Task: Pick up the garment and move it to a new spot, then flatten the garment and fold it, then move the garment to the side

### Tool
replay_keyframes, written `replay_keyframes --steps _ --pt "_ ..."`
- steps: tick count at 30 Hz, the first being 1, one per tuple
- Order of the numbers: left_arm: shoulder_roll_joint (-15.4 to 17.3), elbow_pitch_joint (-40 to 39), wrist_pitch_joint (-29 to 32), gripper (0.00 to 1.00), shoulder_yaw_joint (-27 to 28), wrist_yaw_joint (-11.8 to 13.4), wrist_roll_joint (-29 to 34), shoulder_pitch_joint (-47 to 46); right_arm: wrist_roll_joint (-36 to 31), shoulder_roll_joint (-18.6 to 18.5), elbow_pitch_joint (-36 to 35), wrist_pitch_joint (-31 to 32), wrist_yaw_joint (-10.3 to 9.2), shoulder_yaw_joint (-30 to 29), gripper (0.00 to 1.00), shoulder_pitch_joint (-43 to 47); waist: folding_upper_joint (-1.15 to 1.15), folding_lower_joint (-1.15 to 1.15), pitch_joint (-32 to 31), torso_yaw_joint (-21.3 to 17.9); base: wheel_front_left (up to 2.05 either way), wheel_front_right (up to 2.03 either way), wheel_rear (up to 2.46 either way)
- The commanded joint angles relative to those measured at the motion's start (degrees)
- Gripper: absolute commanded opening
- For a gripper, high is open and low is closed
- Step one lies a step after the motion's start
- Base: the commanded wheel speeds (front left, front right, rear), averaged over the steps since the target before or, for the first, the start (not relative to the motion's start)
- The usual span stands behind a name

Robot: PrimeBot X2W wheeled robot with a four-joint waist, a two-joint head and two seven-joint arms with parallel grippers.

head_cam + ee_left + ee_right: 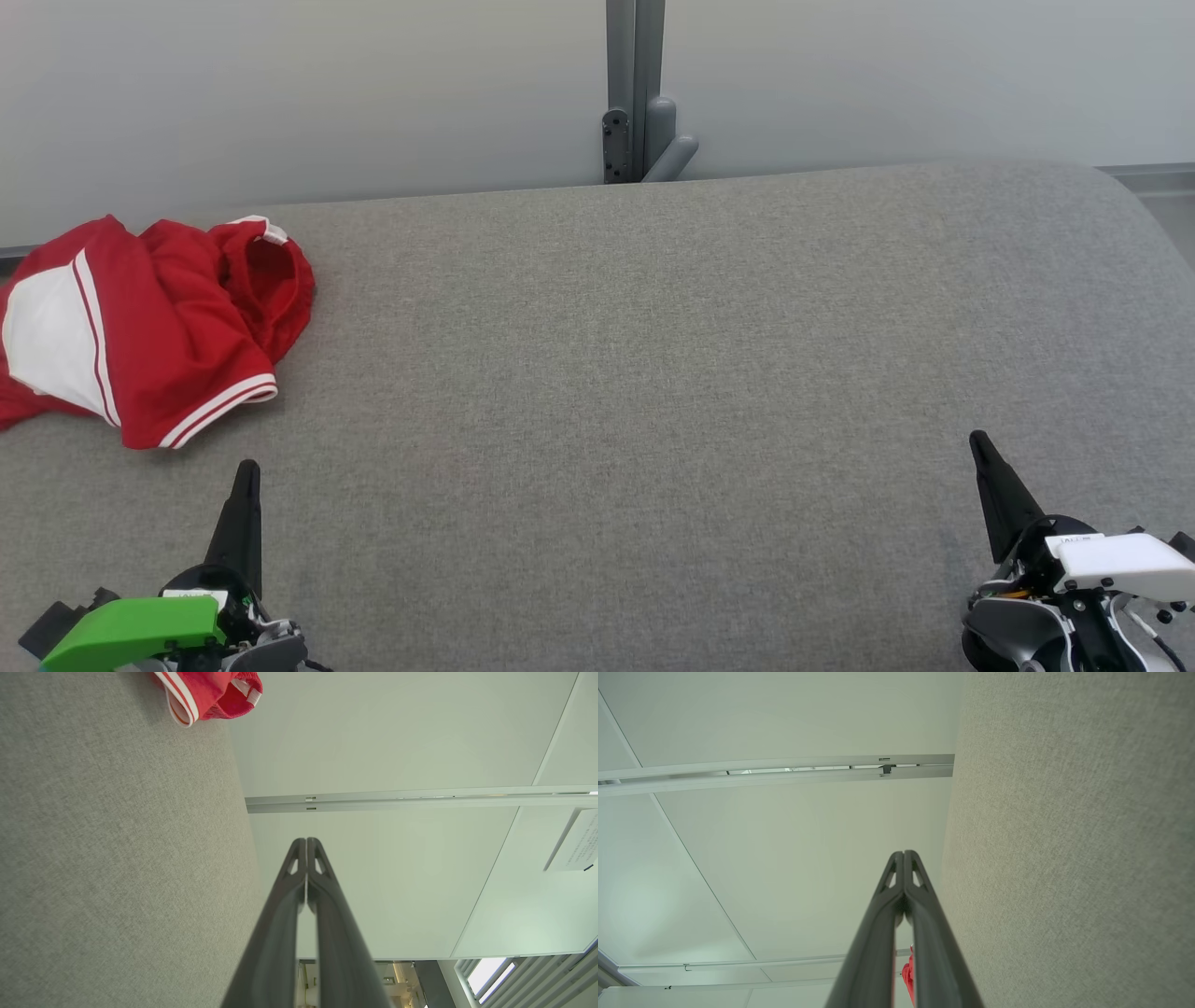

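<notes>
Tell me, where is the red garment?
The red garment lies crumpled at the far left of the grey surface in the head view, just beyond the left fingers.

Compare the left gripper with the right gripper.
The left gripper carries a green cover; the right gripper a white cover. The left gripper sits close to the red shirt; the right gripper lies far across the grey surface. Both are shut and empty.
</notes>
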Motion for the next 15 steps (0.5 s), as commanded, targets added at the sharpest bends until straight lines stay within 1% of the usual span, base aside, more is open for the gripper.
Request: replay_keyframes --steps 1,15 --pt "0.0 -0.1 0.3 0.00 0.1 -0.3 -0.3 -0.6 -0.3 0.0 0.2 0.2 0.02 -0.1 0.00 0.0 0.13 0.00 0.0 0.0 0.00 0.00 0.00" --pt "0.0 -0.1 0.3 0.00 0.1 -0.3 -0.3 -0.6 -0.3 0.0 0.2 0.2 0.02 -0.1 0.00 0.0 0.13 0.00 0.0 0.0 0.00 0.00 0.00"
